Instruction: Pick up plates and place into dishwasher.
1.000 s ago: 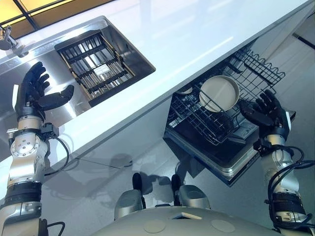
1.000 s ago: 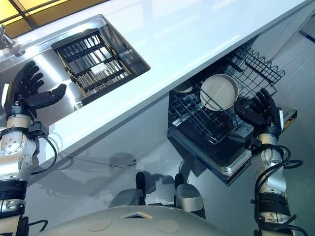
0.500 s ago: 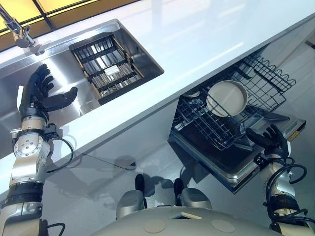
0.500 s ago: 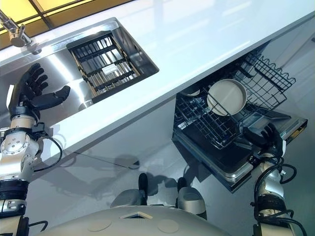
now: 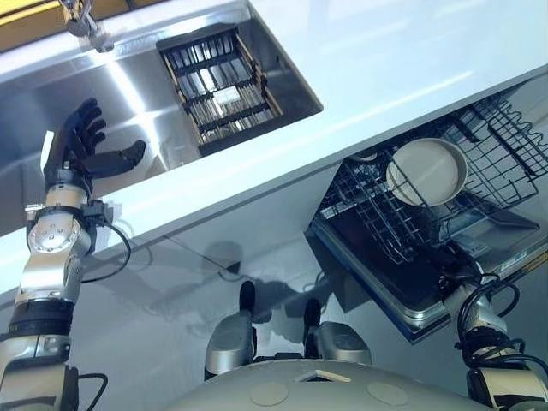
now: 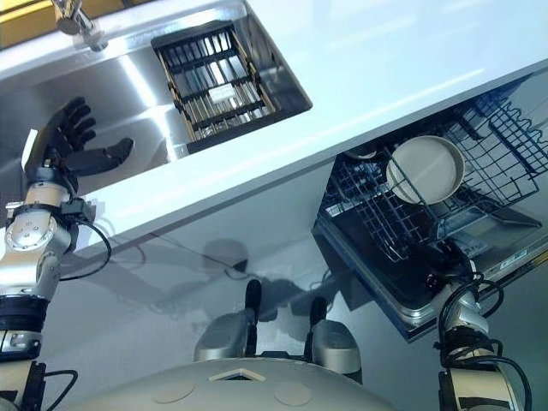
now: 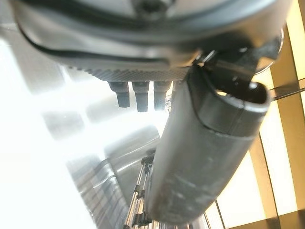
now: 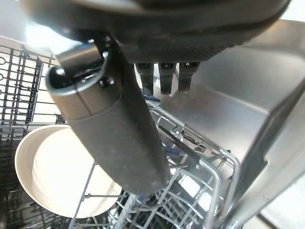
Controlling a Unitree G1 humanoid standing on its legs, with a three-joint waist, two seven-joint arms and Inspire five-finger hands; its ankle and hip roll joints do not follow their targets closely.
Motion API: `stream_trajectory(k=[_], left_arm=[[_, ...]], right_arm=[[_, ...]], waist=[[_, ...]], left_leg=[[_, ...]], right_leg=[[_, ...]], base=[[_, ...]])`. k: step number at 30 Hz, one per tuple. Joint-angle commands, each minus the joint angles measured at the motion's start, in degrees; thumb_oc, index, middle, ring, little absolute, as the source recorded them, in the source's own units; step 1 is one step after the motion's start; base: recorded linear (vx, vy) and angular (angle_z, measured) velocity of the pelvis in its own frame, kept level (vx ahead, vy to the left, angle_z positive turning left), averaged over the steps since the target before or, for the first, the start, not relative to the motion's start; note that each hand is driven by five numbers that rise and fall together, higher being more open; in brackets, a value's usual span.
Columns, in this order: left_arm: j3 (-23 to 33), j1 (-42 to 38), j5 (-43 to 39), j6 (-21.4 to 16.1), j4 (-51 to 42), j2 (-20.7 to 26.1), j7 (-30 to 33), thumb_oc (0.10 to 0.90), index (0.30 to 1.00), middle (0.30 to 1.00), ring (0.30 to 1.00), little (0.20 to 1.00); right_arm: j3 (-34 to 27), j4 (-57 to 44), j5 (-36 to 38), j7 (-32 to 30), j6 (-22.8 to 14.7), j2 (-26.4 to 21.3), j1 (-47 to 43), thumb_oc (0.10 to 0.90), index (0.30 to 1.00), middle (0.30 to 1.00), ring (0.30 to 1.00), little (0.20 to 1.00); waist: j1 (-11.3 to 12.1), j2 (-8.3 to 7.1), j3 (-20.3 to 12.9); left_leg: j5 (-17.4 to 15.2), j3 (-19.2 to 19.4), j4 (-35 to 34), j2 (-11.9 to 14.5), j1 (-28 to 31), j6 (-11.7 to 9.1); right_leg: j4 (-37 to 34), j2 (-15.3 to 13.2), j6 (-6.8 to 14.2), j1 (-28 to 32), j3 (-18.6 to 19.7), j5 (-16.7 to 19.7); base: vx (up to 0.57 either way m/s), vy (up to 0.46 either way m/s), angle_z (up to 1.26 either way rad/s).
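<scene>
**Plate loading: one plate racked, both of my hands free**

Progress, as I judge it:
- Done: one plate (image 5: 426,171) sits in the pulled-out dishwasher rack (image 5: 377,218), above the lowered dishwasher door (image 5: 385,278) and just under the edge of the bench (image 5: 385,51).
- Uncertain: a pale curved piece (image 5: 369,157) lies further back in the rack, half hidden by the bench edge. I cannot tell whether it is a second plate.
- Left to do: I find no other plate to fetch. The sink rack (image 5: 218,86) shows only its dark bars and a small white piece, no plate, so I take the loading to be at or near its end. The rack and door are not yet pushed in.

Plate:
- It is round and cream-coloured, so its face has no long axis.
- It stands on its rim between the wires and leans back rather than standing fully upright.
- The hollow face points out toward the front of the dishwasher and up toward my head. The right wrist view looks into that same hollow.
- Neither hand touches it.

Left robot hand (image 5: 75,158):
- It is raised over the sink (image 5: 163,94), well apart from the dishwasher.
- Fingers are spread and the thumb is out to the side. It holds nothing.

Right robot hand (image 8: 190,45):
- It is low, by the front edge of the dishwasher door, near the rack.
- The thumb is extended and the fingers are in a loose row with nothing between them. It is apart from the plate
</scene>
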Motion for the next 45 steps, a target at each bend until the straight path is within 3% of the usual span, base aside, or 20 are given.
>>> stream_trajectory(k=[1,3,6,9,11,15,20,24,30,34,36,45], left_arm=[[-1.96,-9.35,-1.66,-4.09,-2.29,4.56,1.14,0.800,0.900,0.900,0.900,0.900],[-3.13,-11.67,-2.19,-4.08,-1.36,5.14,1.22,0.800,0.900,0.900,0.900,0.900],[-4.60,-13.25,-2.23,-4.95,-0.57,5.07,1.93,0.800,0.900,0.900,0.900,0.900],[-6.30,-14.79,-1.79,-6.19,0.14,4.05,3.63,0.800,0.900,0.900,0.900,0.900],[-6.97,-15.35,-1.91,-6.71,0.63,3.63,4.54,0.800,0.900,0.900,0.900,0.900],[-7.64,-16.00,-2.28,-7.72,2.24,2.69,4.84,0.800,0.900,0.900,0.900,0.900],[-9.14,-16.54,-2.76,-9.52,5.01,2.02,2.90,0.800,0.900,0.900,0.900,0.900],[-10.24,-16.86,-3.39,-9.77,6.49,2.36,1.08,0.800,0.900,0.900,0.900,0.900],[-9.17,-15.13,-3.62,-8.38,5.78,3.25,-1.43,0.800,0.900,0.900,0.900,0.900],[-7.70,-13.46,-3.98,-7.31,4.32,3.88,-1.97,0.800,0.900,0.900,0.900,0.900],[-7.54,-13.16,-3.99,-7.21,4.00,3.92,-1.95,0.800,0.900,0.900,0.900,0.900],[-2.99,-8.14,-2.35,-5.27,-0.62,2.83,-0.56,0.800,0.900,0.900,0.900,0.900]], right_arm=[[3.34,-0.75,5.64,5.54,-5.73,-4.04,-12.16,0.800,0.900,0.900,0.900,0.900],[5.08,-1.01,8.21,7.63,-7.64,-4.32,-16.18,0.800,0.900,0.900,0.900,0.900],[7.78,-4.81,7.24,5.75,-13.22,-4.86,-20.69,0.800,0.900,0.900,0.900,0.900],[11.57,-11.14,-4.12,-3.39,-21.73,-5.71,-27.99,0.800,0.900,0.900,0.900,0.900],[13.77,-14.41,-10.83,-7.53,-23.86,-6.45,-31.49,0.800,0.900,0.900,0.900,0.900],[18.20,-20.14,-15.19,-7.19,-23.89,-7.72,-37.94,0.800,0.900,0.900,0.900,0.900],[22.69,-19.61,-19.08,-7.47,-24.38,-10.07,-47.16,0.800,0.900,0.900,0.900,0.900],[26.14,-18.05,-20.14,-8.29,-22.80,-12.98,-52.89,0.800,0.900,0.900,0.900,0.900],[24.91,-16.52,-18.17,-6.28,-14.16,-16.61,-49.62,0.800,0.900,0.900,0.900,0.900],[20.37,-14.52,-18.66,-4.41,-8.91,-17.53,-41.57,0.800,0.900,0.900,0.900,0.900],[19.60,-14.08,-17.99,-4.23,-7.98,-17.63,-39.90,0.800,0.900,0.900,0.900,0.900],[5.21,-21.02,-18.58,-1.92,-2.74,-16.51,-14.89,0.800,0.900,0.900,0.900,0.900]], waist=[[1.87,1.23,-0.87],[2.31,1.30,0.22],[2.61,1.48,1.39],[2.96,1.83,2.45],[3.11,1.91,2.70],[3.59,1.70,2.72],[4.72,1.13,1.68],[5.57,0.19,0.09],[5.62,-1.17,-1.88],[4.76,-1.75,-2.73],[4.52,-1.81,-2.84],[-0.54,-2.33,-4.21]], left_leg=[[-8.96,2.89,5.89,-5.24,-1.13,2.27],[-8.76,2.53,6.21,-5.29,-1.93,2.16],[-8.46,2.19,6.33,-5.38,-2.75,2.07],[-8.13,1.75,6.23,-5.62,-3.91,2.11],[-8.04,1.62,6.20,-5.81,-4.36,2.20],[-8.20,1.47,6.98,-6.19,-5.08,2.38],[-8.71,0.85,8.22,-6.36,-4.85,2.37],[-9.48,0.08,9.00,-6.65,-4.13,2.45],[-10.16,-0.57,8.43,-6.77,-2.00,2.85],[-10.59,-0.07,7.67,-6.51,-0.33,3.17],[-10.71,0.15,7.55,-6.42,0.00,3.23],[-12.17,3.89,6.32,-5.70,3.11,3.96]], right_leg=[[12.23,1.91,1.35,-7.82,0.63,-5.32],[12.05,1.94,1.11,-8.13,0.65,-5.11],[11.97,2.04,0.78,-8.62,0.68,-4.97],[11.66,2.14,0.46,-9.61,0.95,-4.83],[11.52,2.15,0.36,-10.14,1.06,-4.74],[11.62,1.96,0.04,-10.78,1.02,-4.90],[12.46,2.02,-0.67,-10.09,0.55,-5.90],[12.58,1.89,-0.77,-9.02,-0.07,-6.27],[12.50,2.02,-0.60,-7.30,-0.16,-6.59],[12.17,2.18,-0.29,-6.33,0.52,-6.42],[12.14,2.18,-0.22,-6.16,0.69,-6.38],[12.98,2.23,1.35,-6.05,3.59,-6.13]], base=[[-0.02,-0.014,0.16],[-0.03,-0.010,0.16],[-0.04,0.019,0.09],[-0.06,0.052,0.11],[-0.04,0.065,0.09],[0.00,0.057,0.03],[0.08,0.020,0.13],[0.12,0.007,0.16],[0.10,-0.005,0.02],[0.03,-0.005,0.02],[0.00,0.000,0.00],[-0.01,-0.011,-0.06]])
